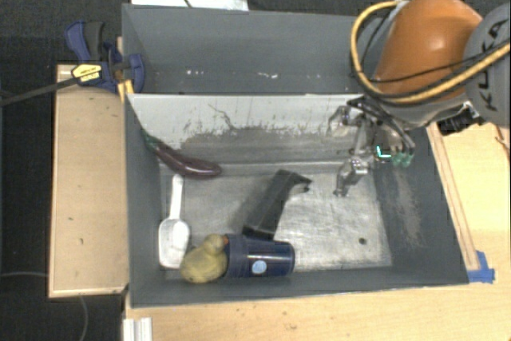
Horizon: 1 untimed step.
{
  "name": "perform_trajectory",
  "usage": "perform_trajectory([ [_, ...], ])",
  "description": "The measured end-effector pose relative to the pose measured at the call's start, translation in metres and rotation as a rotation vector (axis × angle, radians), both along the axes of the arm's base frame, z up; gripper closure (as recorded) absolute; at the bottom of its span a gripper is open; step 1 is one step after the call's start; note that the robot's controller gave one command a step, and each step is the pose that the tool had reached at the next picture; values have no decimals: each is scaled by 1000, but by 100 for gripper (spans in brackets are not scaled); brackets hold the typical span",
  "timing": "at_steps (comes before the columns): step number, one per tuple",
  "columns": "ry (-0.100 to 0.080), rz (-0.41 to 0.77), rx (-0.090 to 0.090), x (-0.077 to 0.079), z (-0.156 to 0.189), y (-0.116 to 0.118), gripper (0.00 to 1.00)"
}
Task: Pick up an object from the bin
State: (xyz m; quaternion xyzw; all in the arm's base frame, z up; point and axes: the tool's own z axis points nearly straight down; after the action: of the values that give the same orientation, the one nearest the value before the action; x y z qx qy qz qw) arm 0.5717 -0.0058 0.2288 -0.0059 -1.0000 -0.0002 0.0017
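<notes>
Hovering over the bare floor of the bin toward 3 o'clock, the gripper carries nothing visible, its jaws' spread impossible to tell, while the nearest thing, a dark hair dryer at its 8 o'clock, looks rigid, slick and barrel-heavy, best pinched across its slim black handle.

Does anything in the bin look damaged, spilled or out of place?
Nothing looks spilled or broken. The bin's back wall and floor look worn, with pale scratches. The blue dryer lies on its side, the yellow toy against it.
</notes>
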Motion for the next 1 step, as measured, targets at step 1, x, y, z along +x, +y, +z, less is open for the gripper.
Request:
perform_trajectory([
  [1, -8, 0, 0, 2, 4, 0, 100],
])
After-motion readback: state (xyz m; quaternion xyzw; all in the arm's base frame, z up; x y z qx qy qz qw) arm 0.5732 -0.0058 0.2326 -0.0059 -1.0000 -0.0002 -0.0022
